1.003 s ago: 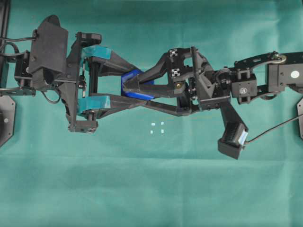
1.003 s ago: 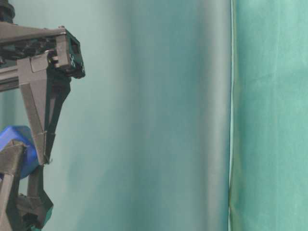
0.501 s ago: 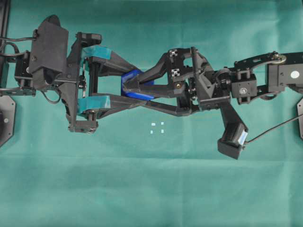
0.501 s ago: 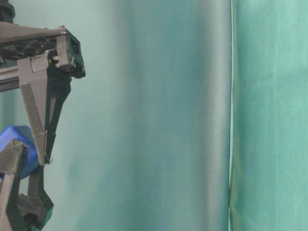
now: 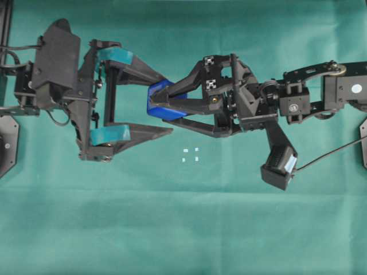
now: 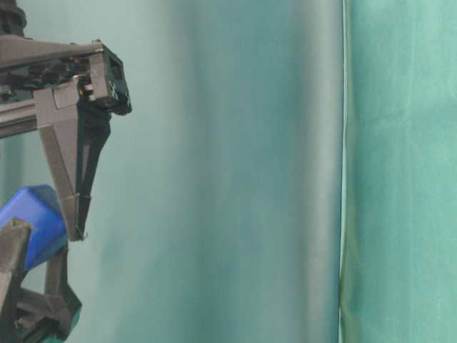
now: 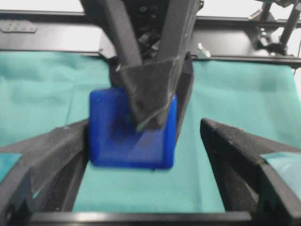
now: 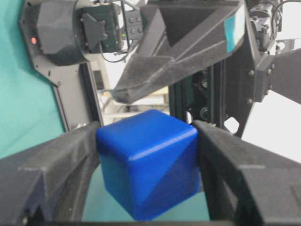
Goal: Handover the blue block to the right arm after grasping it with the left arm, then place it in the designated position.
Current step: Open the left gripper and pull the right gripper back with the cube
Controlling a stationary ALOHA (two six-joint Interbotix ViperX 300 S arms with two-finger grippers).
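the surface [image 5: 183, 229] is covered in a plain teal-green cloth, faintly creased, filling the overhead view. the blue block [image 5: 156, 103] at the centre is a bright, saturated blue, glossy in the right wrist view with a darker shaded side. the left arm [image 5: 57, 63], at the left of the frame, is matte black, and its fingers [image 5: 114, 56] carry bands of teal tape close in shade to the cloth. the right arm [image 5: 321, 94], at the right, is black all over, with a small round white sticker [image 5: 357, 89] and two little black-and-white checkered tags [image 5: 210, 60] on top. below centre, four tiny white dots [image 5: 190, 154] sit on the cloth. the backdrop [image 6: 250, 171] in the table-level view is the same green.
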